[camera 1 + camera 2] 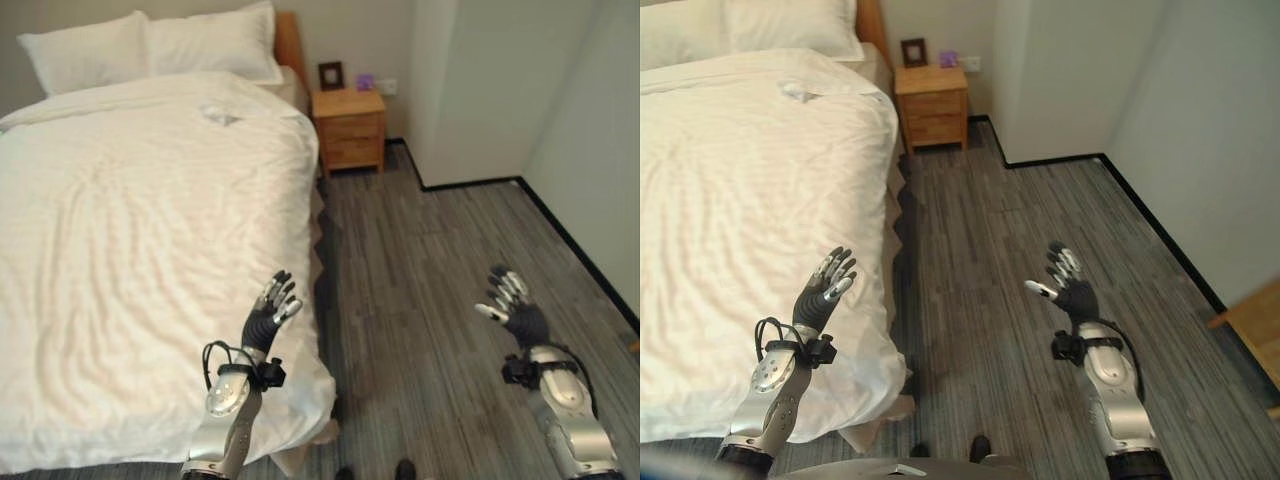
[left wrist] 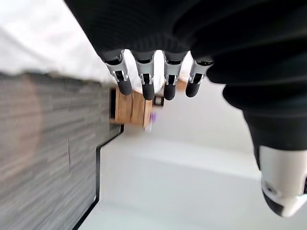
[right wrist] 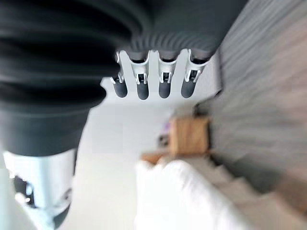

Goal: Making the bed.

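Note:
A bed point(image 1: 130, 240) with a white duvet spread over it takes up the left of the eye views, with two white pillows point(image 1: 150, 45) at its head. A small crumpled fold point(image 1: 222, 115) lies on the duvet near the pillows. My left hand point(image 1: 268, 314) hangs raised above the bed's near right corner, fingers straight, holding nothing. My right hand point(image 1: 515, 305) is raised over the grey wooden floor to the right of the bed, also open and empty. The left wrist view shows the left fingers point(image 2: 148, 76) straight, and the right wrist view shows the right fingers point(image 3: 153, 76) straight.
A wooden nightstand point(image 1: 349, 125) stands at the bed's head on the right, with a small frame point(image 1: 331, 74) and a purple item point(image 1: 365, 81) on it. A white wall corner point(image 1: 470, 100) juts out beyond it. Grey plank floor point(image 1: 430, 270) runs beside the bed.

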Controlling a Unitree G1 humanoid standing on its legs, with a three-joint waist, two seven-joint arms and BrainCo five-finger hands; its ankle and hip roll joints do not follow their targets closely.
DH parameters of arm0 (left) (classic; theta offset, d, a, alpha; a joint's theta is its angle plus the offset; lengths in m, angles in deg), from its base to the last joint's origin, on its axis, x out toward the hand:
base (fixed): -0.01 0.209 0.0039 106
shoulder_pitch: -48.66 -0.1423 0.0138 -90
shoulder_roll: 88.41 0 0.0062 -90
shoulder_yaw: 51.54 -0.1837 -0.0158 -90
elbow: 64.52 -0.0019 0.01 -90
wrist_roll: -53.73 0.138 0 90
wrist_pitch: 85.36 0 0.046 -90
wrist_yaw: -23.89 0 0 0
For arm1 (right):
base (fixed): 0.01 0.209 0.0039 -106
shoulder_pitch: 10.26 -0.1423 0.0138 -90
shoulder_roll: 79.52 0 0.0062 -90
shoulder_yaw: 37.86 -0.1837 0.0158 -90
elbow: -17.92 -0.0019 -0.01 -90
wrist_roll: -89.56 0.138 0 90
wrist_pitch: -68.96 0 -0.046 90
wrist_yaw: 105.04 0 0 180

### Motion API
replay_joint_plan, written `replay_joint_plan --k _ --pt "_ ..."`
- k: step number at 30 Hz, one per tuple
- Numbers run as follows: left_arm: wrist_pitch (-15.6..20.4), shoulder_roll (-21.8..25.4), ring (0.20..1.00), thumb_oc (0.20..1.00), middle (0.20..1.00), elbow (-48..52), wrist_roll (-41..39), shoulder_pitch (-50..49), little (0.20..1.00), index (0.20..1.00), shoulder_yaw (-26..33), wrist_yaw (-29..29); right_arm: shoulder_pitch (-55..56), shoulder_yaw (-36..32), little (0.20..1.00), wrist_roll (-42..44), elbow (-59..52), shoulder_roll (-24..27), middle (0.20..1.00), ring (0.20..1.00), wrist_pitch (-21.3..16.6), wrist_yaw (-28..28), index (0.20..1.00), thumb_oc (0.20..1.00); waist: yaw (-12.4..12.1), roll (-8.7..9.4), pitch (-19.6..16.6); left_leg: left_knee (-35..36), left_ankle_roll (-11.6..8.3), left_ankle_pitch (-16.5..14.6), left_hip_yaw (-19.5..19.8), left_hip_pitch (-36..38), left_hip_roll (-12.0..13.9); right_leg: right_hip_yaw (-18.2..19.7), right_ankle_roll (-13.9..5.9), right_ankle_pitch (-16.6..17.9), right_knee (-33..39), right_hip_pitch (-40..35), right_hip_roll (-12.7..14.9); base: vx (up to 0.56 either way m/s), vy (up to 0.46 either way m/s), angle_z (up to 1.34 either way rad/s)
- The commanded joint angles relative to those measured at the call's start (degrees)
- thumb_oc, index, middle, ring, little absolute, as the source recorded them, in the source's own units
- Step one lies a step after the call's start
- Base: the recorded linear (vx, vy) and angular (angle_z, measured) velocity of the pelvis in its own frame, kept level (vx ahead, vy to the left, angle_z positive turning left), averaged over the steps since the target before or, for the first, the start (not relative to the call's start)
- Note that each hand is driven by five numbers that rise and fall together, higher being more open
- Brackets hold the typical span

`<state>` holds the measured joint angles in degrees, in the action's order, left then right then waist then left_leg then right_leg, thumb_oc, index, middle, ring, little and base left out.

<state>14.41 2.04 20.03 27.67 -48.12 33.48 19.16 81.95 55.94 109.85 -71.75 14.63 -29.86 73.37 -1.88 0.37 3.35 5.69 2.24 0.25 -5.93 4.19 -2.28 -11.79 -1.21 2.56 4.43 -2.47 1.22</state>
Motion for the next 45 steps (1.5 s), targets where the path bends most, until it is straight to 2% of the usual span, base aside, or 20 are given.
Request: replay_joint_plan --k 1,4,6,7,10,12,14,17,19,20,21,22,25,28,31,32,34,39,42,45 --pt "2.6 2.7 1.000 1.000 1.000 -0.1 1.2 1.4 1.000 1.000 2.3 0.6 2.3 -1.9 1.000 1.2 -0.7 -0.2 1.000 1.000 -2.6 -1.1 1.000 1.000 0.8 1.27 -3.3 -2.6 -1.89 -1.7 0.4 -1.3 1.3 0.3 -5.51 -5.4 -6.8 0.3 6.0 -0.06 0.074 0.28" --pt "3.0 2.9 1.000 1.000 1.000 -0.8 1.2 0.9 1.000 1.000 4.0 1.6 1.7 -0.7 1.000 1.5 -0.8 -0.5 1.000 1.000 -2.5 -1.5 1.000 1.000 0.1 1.09 -0.7 -4.1 -1.13 -2.3 -1.3 -2.3 1.5 -1.0 -6.79 -4.2 -15.4 5.2 7.8 -0.13 0.112 -0.04" --pt "3.1 3.6 1.000 1.000 1.000 -1.0 1.4 1.4 1.000 1.000 4.2 2.1 2.0 -1.0 1.000 2.1 -1.1 -0.5 1.000 1.000 -2.7 -1.2 1.000 1.000 0.8 1.07 1.2 -5.0 -0.98 -2.3 -1.1 -2.9 1.9 2.0 -7.65 -3.3 -20.7 8.5 7.1 -0.07 0.034 -0.29" --pt "3.2 4.2 1.000 1.000 1.000 -0.8 1.6 1.6 1.000 1.000 4.4 2.2 2.2 -1.3 1.000 2.3 -1.3 -0.5 1.000 1.000 -2.6 -1.2 1.000 1.000 1.2 1.11 1.9 -5.1 -1.06 -2.3 -0.9 -2.9 2.1 3.1 -7.62 -2.8 -21.1 9.7 6.9 0.01 -0.095 -0.06" --pt "3.1 5.8 1.000 1.000 1.000 -0.5 1.8 2.0 1.000 1.000 4.7 2.0 3.3 -2.6 1.000 2.6 -1.3 -0.8 1.000 1.000 -2.6 -0.9 1.000 1.000 1.1 1.50 2.6 -5.8 -2.24 -3.1 -1.7 -2.3 4.9 2.2 -7.51 0.0 -16.6 9.5 11.3 0.08 -0.187 -0.09" --pt "3.2 5.8 1.000 1.000 1.000 -0.3 1.6 2.0 1.000 1.000 4.5 1.9 3.7 -3.1 1.000 2.5 -1.2 -0.8 1.000 1.000 -2.5 -0.9 1.000 1.000 1.3 1.60 2.6 -5.9 -2.61 -3.3 -1.6 -2.0 5.5 2.5 -7.71 0.7 -16.0 9.7 11.9 0.09 -0.133 -0.37" --pt "3.5 5.7 1.000 1.000 1.000 -0.6 0.8 3.3 1.000 1.000 3.3 2.5 3.8 -3.6 1.000 2.5 -1.2 -0.9 1.000 1.000 -2.9 -0.3 1.000 1.000 2.3 2.50 2.3 -6.5 -4.14 -3.6 -0.6 -1.1 7.0 5.5 -8.90 3.0 -13.2 9.9 12.4 0.17 -0.327 -0.21" --pt "3.5 5.6 1.000 1.000 1.000 -1.2 0.5 4.0 1.000 1.000 2.6 2.3 3.5 -3.4 1.000 3.1 -1.4 -1.0 1.000 1.000 -2.8 -0.5 1.000 1.000 2.4 3.06 1.6 -6.5 -5.01 -3.4 -0.7 -0.6 8.2 5.3 -8.92 1.9 -12.5 8.9 11.9 0.10 -0.265 0.08" --pt "3.2 5.4 1.000 1.000 1.000 -1.9 0.8 4.2 1.000 1.000 2.3 1.9 2.3 -2.8 1.000 4.3 -1.4 -0.8 1.000 1.000 -3.3 -0.5 1.000 1.000 2.1 3.24 0.5 -7.6 -7.04 -2.6 -0.9 -0.6 11.3 3.7 -7.79 -1.5 -9.5 6.2 9.3 0.11 -0.439 0.17" --pt "3.0 5.3 1.000 1.000 1.000 -2.0 0.9 4.1 1.000 1.000 2.1 1.6 2.3 -2.8 1.000 4.5 -1.6 -0.5 1.000 1.000 -3.7 -0.6 1.000 1.000 1.9 3.02 0.4 -9.1 -7.93 -0.4 -0.5 -1.4 12.7 3.0 -7.09 -2.3 -8.6 5.0 8.1 0.08 -0.367 0.16" --pt "3.0 5.2 1.000 1.000 1.000 -2.0 0.9 4.1 1.000 1.000 2.1 1.6 2.3 -2.8 1.000 4.5 -1.5 -0.5 1.000 1.000 -3.7 -0.6 1.000 1.000 2.1 2.91 0.4 -9.2 -8.05 -0.4 -0.3 -1.5 12.9 2.8 -6.98 -2.2 -8.4 4.9 7.9 0.02 -0.429 0.10" --pt "2.7 5.0 1.000 1.000 1.000 -2.2 0.5 4.3 1.000 1.000 1.7 1.0 2.3 -3.1 1.000 5.3 -1.8 0.6 1.000 1.000 -3.9 -0.5 1.000 1.000 2.1 2.73 1.3 -16.4 -9.09 4.2 1.0 -5.1 15.6 1.5 -5.07 -2.8 -7.1 3.1 5.8 -0.01 -0.407 0.14" --pt "2.1 4.3 1.000 1.000 1.000 -1.9 0.1 3.9 1.000 1.000 0.9 -0.2 4.7 -4.9 1.000 6.3 -1.6 2.0 1.000 1.000 -4.2 -0.6 1.000 1.000 3.1 3.01 2.7 -23.7 -7.63 6.8 -0.3 -8.8 16.9 0.8 -2.56 -3.9 -5.7 1.0 4.2 0.00 -0.396 0.30" --pt "1.7 3.2 1.000 1.000 1.000 -1.9 0.1 3.2 1.000 1.000 0.3 -1.0 6.0 -6.2 1.000 6.1 0.3 2.9 1.000 1.000 -3.2 -0.6 1.000 1.000 3.2 2.79 3.1 -23.2 -6.95 3.5 0.1 -11.2 11.5 1.1 -2.30 -4.4 -5.5 0.1 4.2 0.02 -0.176 0.15" --pt "1.8 2.6 1.000 1.000 1.000 -2.3 0.3 2.7 1.000 1.000 -0.7 -1.9 7.6 -7.5 1.000 5.5 0.8 2.8 1.000 1.000 -3.0 -1.3 1.000 1.000 3.0 2.85 2.2 -18.0 -4.77 -1.0 -2.0 -11.2 5.6 1.5 -2.64 -4.4 -4.4 -0.1 4.2 0.06 -0.081 0.14" --pt "1.8 2.6 1.000 1.000 1.000 -2.3 0.3 2.7 1.000 1.000 -0.7 -1.8 7.6 -7.5 1.000 5.5 0.8 2.7 1.000 1.000 -3.0 -1.3 1.000 1.000 3.0 2.94 2.0 -17.7 -4.70 -0.6 -2.1 -11.2 5.5 1.5 -2.67 -4.3 -4.3 0.1 4.3 0.07 -0.033 0.14" --pt "1.9 2.2 1.000 1.000 1.000 -2.1 0.2 3.4 1.000 1.000 -2.0 -1.7 7.3 -6.6 1.000 4.8 2.3 1.9 1.000 1.000 -3.1 -1.1 1.000 1.000 2.1 2.52 1.8 -13.6 -4.32 0.0 1.7 -12.2 1.2 3.0 -3.02 -3.7 -3.0 0.1 2.8 0.08 -0.047 -0.15" --pt "2.1 2.2 1.000 1.000 1.000 -3.3 0.6 5.4 1.000 1.000 -3.9 -1.0 5.6 -4.4 1.000 4.7 2.7 1.0 1.000 1.000 -3.5 -1.4 1.000 1.000 3.1 1.79 1.6 -7.9 -2.89 0.9 2.3 -9.2 0.7 4.6 -2.85 -3.4 -2.7 1.1 1.2 0.04 0.023 -0.42" --pt "2.4 2.3 1.000 1.000 1.000 -3.1 1.3 5.2 1.000 1.000 -3.5 -0.4 5.2 -4.0 1.000 5.1 2.5 -0.1 1.000 1.000 -3.5 -1.3 1.000 1.000 3.6 1.74 1.4 -6.2 -2.80 1.3 0.2 -8.1 0.9 4.3 -3.11 -3.4 -2.8 1.2 1.3 0.05 0.071 -0.09" --pt "2.7 2.6 1.000 1.000 1.000 -2.9 0.9 2.5 1.000 1.000 -0.6 0.1 5.2 -2.4 1.000 4.6 3.3 -0.5 1.000 1.000 -2.8 -2.6 1.000 1.000 2.5 1.67 0.8 -5.1 -2.28 0.5 -1.7 -6.4 0.5 4.6 -3.83 -3.8 -3.2 1.1 1.8 0.11 0.070 -0.29"
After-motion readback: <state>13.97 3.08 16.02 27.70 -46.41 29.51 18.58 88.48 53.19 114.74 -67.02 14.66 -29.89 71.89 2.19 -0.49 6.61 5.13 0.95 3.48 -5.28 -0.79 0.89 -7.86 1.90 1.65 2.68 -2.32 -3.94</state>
